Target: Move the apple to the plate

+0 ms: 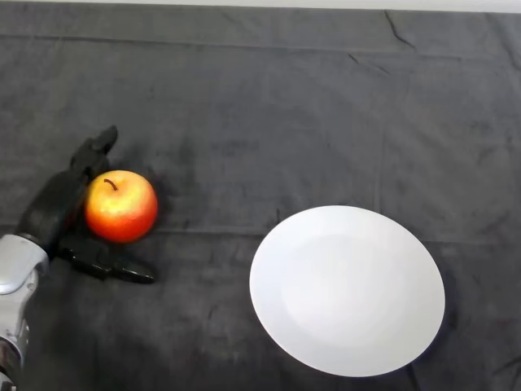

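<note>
Left hand (59,213) cupped against the apple (121,206) — fingers reaching up behind it, thumb lying along the dark cloth (269,106) below, neither quite closed round it. Apple upright (stem on top), resting on the cloth well left of the white plate (348,290), which holds nothing. Likely firm, smooth-skinned, moderately heavy, prone to roll or slip — best taken across its widest part, thumb opposite fingers.
</note>
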Controlling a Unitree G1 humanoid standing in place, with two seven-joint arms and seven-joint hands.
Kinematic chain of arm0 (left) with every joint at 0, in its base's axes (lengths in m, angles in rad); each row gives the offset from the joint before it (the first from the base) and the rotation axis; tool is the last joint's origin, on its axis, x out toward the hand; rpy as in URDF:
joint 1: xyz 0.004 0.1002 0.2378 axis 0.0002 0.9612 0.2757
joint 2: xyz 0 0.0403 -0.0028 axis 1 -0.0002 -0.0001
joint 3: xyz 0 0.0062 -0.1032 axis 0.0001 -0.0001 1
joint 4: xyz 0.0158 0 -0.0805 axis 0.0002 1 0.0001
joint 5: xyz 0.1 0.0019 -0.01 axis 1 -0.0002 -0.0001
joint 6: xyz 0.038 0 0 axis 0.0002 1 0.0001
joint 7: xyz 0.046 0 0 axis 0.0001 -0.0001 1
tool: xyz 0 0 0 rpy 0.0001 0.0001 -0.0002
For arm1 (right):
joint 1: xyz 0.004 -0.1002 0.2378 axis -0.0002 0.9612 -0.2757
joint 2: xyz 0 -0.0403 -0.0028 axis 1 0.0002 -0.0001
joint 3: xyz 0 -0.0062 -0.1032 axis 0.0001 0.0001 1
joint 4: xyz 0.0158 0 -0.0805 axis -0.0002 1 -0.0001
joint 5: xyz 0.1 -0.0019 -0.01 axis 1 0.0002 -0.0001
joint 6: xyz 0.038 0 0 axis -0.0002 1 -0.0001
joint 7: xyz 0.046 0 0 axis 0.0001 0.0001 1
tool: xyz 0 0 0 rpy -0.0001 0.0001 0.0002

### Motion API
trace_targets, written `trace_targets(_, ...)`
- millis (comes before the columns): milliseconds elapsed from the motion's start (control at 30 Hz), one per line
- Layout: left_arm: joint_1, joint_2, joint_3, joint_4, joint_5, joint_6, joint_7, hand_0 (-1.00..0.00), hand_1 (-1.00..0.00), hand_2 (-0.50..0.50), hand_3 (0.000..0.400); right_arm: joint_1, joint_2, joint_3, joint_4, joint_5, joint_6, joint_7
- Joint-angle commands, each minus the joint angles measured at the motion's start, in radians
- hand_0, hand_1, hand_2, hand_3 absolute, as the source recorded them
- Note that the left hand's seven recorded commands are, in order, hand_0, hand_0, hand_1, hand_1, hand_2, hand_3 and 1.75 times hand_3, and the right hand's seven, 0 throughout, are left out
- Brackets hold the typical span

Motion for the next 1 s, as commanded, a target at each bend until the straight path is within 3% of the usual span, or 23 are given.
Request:
trace_targets(33,-0.035,0.009,-0.037,0.048,0.039,0.035,-0.012,-1.00,-0.23,-0.38,0.400,0.028,-0.007,-0.0087,0.011,0.0071,0.002,0.0027)
trace_targets(67,-0.037,0.010,-0.040,0.048,0.043,0.041,-0.010,-1.00,-0.53,-0.24,0.400,0.028,-0.007,-0.0087,0.011,0.0071,0.002,0.0027)
trace_targets(100,-0.038,0.011,-0.043,0.048,0.046,0.045,-0.009,-1.00,-0.58,-0.21,0.400,0.028,-0.007,-0.0087,0.011,0.0071,0.002,0.0027)
trace_targets(133,-0.039,0.012,-0.045,0.047,0.050,0.048,-0.008,-1.00,-0.84,-0.08,0.400,0.028,-0.007,-0.0087,0.011,0.0071,0.002,0.0027)
trace_targets(233,-0.042,0.016,-0.052,0.043,0.059,0.056,-0.003,-1.00,-0.94,-0.03,0.400,0.028,-0.007,-0.0087,0.011,0.0071,0.002,0.0027)
trace_targets(633,-0.076,0.018,-0.064,-0.004,0.078,0.073,0.027,-1.00,-1.00,0.00,0.400,0.029,-0.007,-0.0088,0.010,0.0071,0.002,0.0028)
trace_targets(1000,-0.060,-0.013,-0.096,-0.184,0.128,0.048,0.149,-1.00,-1.00,0.00,0.400,0.030,-0.007,-0.0091,0.008,0.0075,0.003,0.0030)
